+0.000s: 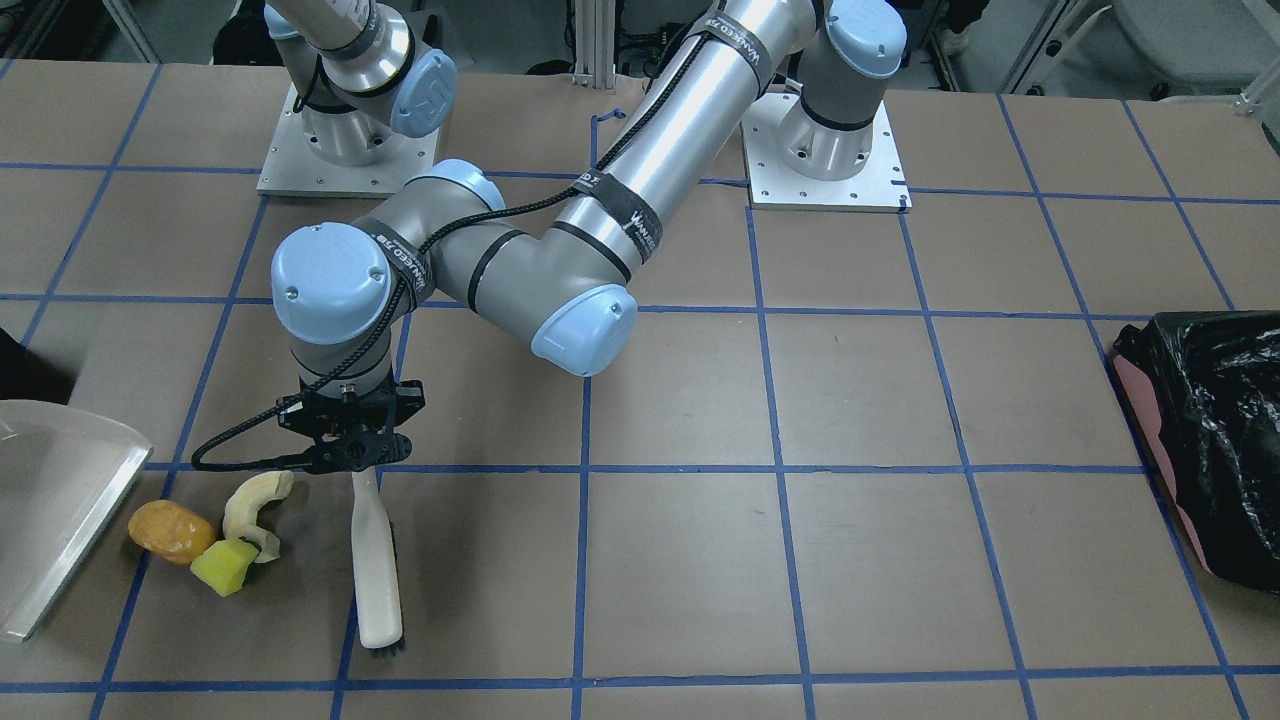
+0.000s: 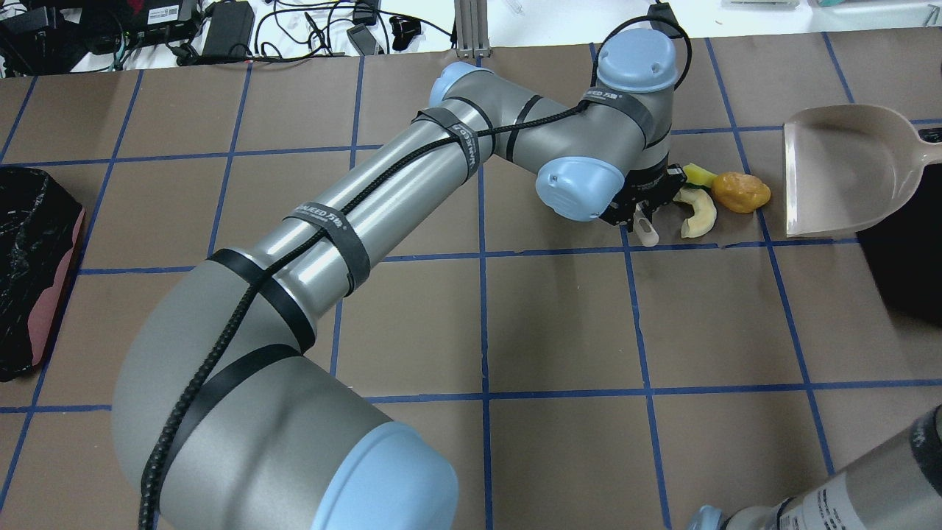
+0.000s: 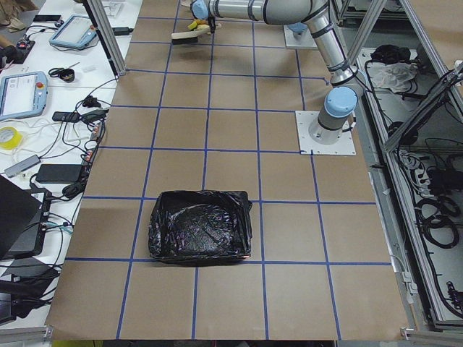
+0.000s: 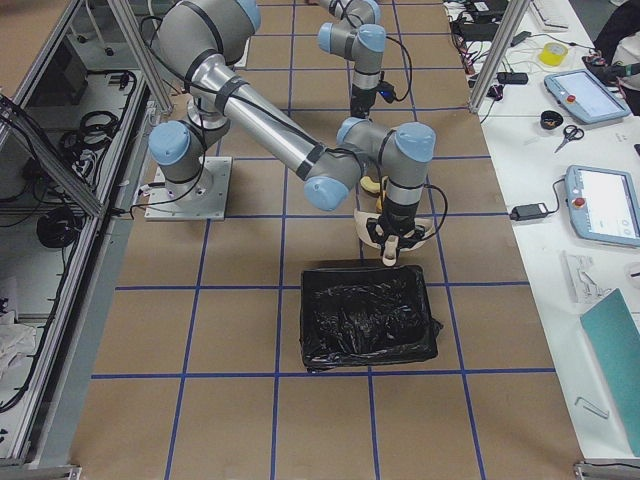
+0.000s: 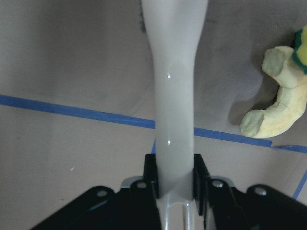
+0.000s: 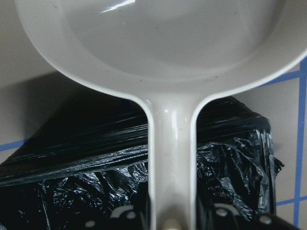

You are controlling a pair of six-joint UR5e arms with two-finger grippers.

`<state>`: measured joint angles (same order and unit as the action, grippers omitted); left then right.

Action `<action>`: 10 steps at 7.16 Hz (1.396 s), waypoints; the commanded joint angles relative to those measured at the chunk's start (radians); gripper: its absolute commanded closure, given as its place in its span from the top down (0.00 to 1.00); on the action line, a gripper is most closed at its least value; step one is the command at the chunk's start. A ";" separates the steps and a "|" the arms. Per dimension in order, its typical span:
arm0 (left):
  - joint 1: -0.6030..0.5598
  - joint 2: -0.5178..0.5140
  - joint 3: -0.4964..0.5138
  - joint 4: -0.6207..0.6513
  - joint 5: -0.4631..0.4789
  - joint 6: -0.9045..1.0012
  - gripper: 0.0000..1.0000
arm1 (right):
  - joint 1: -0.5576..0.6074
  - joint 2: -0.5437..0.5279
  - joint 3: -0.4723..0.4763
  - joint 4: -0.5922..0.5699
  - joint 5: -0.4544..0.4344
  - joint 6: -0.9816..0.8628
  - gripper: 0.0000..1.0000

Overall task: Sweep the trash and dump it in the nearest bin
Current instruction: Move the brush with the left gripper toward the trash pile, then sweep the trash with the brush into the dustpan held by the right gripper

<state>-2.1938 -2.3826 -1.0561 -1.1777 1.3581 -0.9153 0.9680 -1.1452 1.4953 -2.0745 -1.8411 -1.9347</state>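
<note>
My left gripper (image 1: 350,447) is shut on the white handle of a brush (image 1: 376,560), whose dark bristles hang above the table. Left of the brush lie the trash: an orange-brown lump (image 1: 170,530), a pale yellow peel (image 1: 255,503) and a yellow-green sponge block (image 1: 228,568). The beige dustpan (image 1: 60,495) lies just beyond them, its lip toward the lump. My right gripper (image 6: 171,215) is shut on the dustpan handle (image 6: 171,148), above the dark bin (image 6: 96,191). That bin shows as a black sliver (image 2: 901,272) in the overhead view. The wrist view shows the peel (image 5: 280,110) right of the handle (image 5: 175,96).
A pink bin lined with a crinkled black bag (image 1: 1210,450) stands at the far end of the table, on the robot's left. The left arm's elbow and forearm (image 1: 560,270) stretch across the middle of the table. Blue tape lines grid the brown surface.
</note>
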 commanded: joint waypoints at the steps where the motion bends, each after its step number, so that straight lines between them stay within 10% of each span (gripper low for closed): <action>1: -0.032 -0.021 0.007 0.018 -0.002 -0.060 0.00 | 0.001 0.002 0.031 -0.002 -0.020 0.054 0.00; 10: -0.110 -0.023 0.002 0.064 0.001 -0.204 0.00 | 0.012 0.005 0.097 0.007 0.023 -0.029 0.00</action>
<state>-2.2962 -2.4034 -1.0539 -1.1300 1.3603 -1.1102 0.9799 -1.1399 1.5857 -2.0677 -1.8283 -1.9273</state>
